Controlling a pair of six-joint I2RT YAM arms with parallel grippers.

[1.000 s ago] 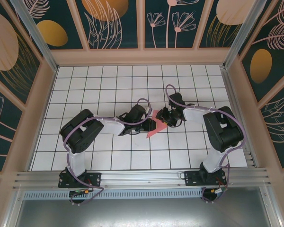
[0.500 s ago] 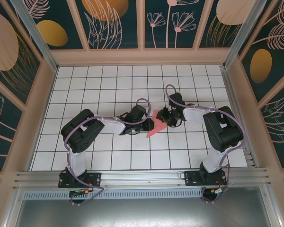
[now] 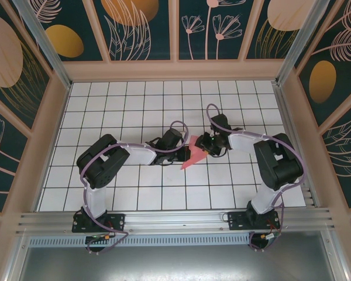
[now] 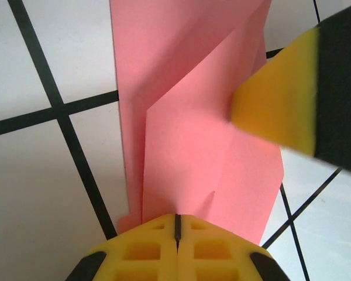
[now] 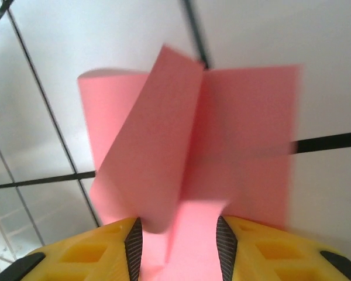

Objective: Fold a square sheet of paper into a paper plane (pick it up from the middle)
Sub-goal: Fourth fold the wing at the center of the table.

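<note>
Left wrist view: the left jaws have just closed on the left edge of the partly folded pink-red paper sheet [image 4: 187,146], lying mid white gridded worktop [image 3: 134,105]; the right jaws stand apart around its right end. Probably anchored for creasing.

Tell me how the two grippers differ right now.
The left gripper has its jaws shut tight on an edge of the paper; the right gripper has its jaws apart, with paper standing between them. The left reaches in from the paper's left, the right from its right. Both are yellow-tipped and work the same paper.
</note>
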